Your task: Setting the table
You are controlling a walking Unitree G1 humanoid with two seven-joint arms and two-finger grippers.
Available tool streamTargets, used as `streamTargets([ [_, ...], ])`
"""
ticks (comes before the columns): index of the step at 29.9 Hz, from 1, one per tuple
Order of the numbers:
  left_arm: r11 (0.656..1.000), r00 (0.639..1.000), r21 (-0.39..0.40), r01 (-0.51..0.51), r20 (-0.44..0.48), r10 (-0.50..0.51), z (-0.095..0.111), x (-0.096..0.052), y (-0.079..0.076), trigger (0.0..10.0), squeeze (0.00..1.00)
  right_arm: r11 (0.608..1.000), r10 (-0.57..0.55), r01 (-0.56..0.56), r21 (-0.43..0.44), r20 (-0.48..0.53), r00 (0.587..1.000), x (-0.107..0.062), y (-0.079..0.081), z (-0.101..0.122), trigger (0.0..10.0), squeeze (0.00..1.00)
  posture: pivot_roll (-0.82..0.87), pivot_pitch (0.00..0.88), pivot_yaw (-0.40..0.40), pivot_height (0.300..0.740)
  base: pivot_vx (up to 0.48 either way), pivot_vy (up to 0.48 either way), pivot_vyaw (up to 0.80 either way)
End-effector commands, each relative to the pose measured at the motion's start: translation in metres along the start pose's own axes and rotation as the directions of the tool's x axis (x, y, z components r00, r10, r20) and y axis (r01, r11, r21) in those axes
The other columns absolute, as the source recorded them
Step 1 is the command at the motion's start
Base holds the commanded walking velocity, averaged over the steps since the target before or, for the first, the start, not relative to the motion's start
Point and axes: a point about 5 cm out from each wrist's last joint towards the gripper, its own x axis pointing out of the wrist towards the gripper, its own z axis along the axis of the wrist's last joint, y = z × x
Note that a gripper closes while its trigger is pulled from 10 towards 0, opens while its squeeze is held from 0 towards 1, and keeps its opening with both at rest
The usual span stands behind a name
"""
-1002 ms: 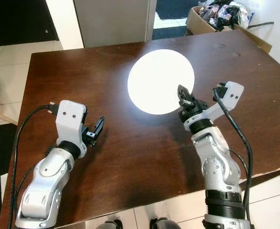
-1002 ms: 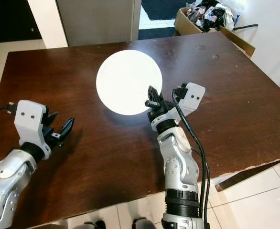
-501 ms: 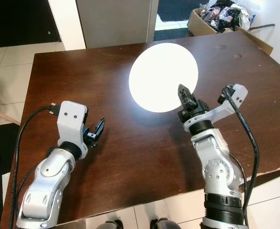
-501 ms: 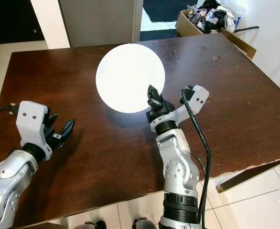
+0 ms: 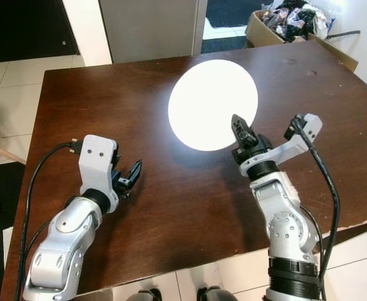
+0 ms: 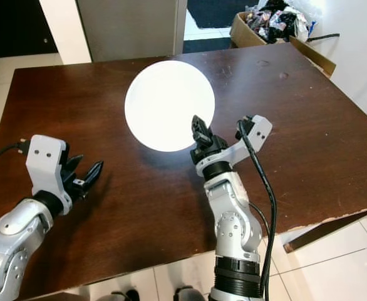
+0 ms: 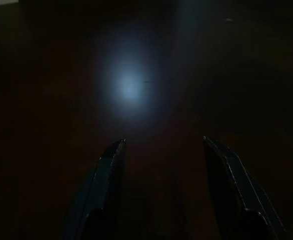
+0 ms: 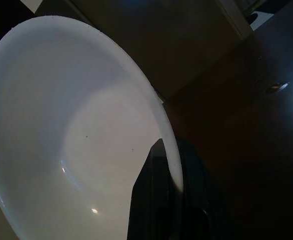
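Right gripper [image 5: 238, 125] pinches bowl [image 5: 212, 103] rim – wrist view shows 2 fingers [image 8: 151, 200] straddling it; left gripper [image 5: 131, 177] wide.

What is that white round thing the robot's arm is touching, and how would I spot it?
Look at the dark brown wooden table in front of the robot. Toward its far middle is a plain white round bowl, pinched at its near rim by the right gripper. It is the one bright thing on the dark wood.

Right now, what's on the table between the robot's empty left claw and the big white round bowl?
Nothing: in the left eye view, bare dark brown wooden table separates the open left gripper from the white round bowl.
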Motion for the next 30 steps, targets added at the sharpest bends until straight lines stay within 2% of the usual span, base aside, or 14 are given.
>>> streamTargets([
  [1,1.000,1.000,0.001,-0.009,-0.011,0.009,-0.0042,-0.0005,0.0008,10.0,0.00,1.000,0.004,-0.004,0.013,-0.003,1.000,-0.0021,0.0030,-0.0018,10.0,0.00,-0.09,0.088,0.054,0.740,0.000,0.000,0.00],
  [18,1.000,1.000,0.003,-0.011,-0.014,0.011,-0.0039,-0.0002,-0.0003,10.0,0.00,1.000,0.024,-0.024,0.017,-0.012,1.000,-0.0022,0.0053,-0.0021,10.0,0.00,-0.09,0.089,0.053,0.740,0.000,0.000,0.00],
  [30,1.000,1.000,0.012,-0.010,-0.013,0.010,-0.0036,0.0014,-0.0005,10.0,0.00,0.999,0.041,-0.040,0.029,-0.018,0.999,-0.0032,0.0067,-0.0029,10.0,0.00,-0.09,0.088,0.057,0.740,0.000,0.000,0.78],
])
